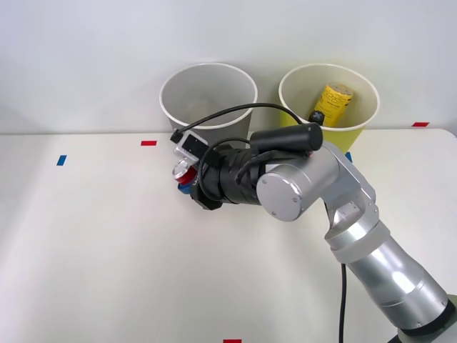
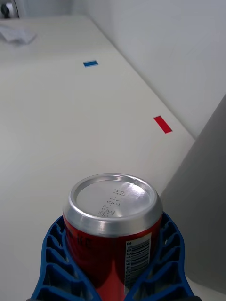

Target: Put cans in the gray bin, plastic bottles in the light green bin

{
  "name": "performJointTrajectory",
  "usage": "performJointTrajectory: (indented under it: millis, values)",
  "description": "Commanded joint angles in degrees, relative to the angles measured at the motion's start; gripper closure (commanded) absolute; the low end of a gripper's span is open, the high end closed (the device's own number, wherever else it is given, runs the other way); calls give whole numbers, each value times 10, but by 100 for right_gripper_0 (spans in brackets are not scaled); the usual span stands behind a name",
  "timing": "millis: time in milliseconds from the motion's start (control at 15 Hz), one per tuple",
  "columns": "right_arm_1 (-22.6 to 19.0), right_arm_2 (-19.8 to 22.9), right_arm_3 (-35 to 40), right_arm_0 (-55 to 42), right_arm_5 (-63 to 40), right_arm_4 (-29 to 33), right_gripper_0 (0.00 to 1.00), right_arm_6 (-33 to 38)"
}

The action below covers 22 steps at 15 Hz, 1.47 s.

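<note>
Fingers (image 2: 52,263) of our right gripper (image 2: 113,277) are clenched around the red can (image 2: 113,221), the blue ribbed pads pressing on both of its sides. In the wrist view we see the can's silver end facing the camera, with stamped characters on it and a barcode on the red wall below. From the front view we see our right arm reaching in over the white desk (image 1: 107,250), holding the can (image 1: 183,171) sideways just in front of the gray bin (image 1: 208,100), well above the desk. Beside the gray bin stands the light green bin (image 1: 328,100), and the yellow-labelled plastic bottle (image 1: 330,103) lies tilted inside it, dark cap down. Small red and blue tape marks (image 1: 148,143) dot the desk.
</note>
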<state>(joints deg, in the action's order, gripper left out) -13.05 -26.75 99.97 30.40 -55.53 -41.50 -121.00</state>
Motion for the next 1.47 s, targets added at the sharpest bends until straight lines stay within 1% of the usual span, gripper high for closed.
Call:
performJointTrajectory:
  millis: [67, 267, 333, 467, 600, 867, 933, 1000, 1067, 1200, 1333, 1467]
  values:
    - [-23, 35, 66, -34, 19, -69, 100, -15]
    - [-29, 58, 98, -44, 41, -144, 100, -25]
    - [-28, 75, 107, -45, 41, -167, 100, -27]
    - [-19, 101, 111, -48, 47, -208, 100, -32]
    - [-7, 115, 110, -48, 89, -241, 100, -35]
    - [0, 118, 110, -44, 172, -236, 100, -27]
    - [2, 118, 109, -39, 178, -222, 100, -18]
    - [2, 118, 106, -30, 181, -203, 100, 7]
    - [4, 119, 93, -14, 189, -188, 100, 29]
    - [15, 118, 52, 7, 224, -188, 100, 27]
    - [34, 119, 0, 33, 261, -187, 100, 23]
    - [41, 120, -43, 61, 283, -169, 100, 17]
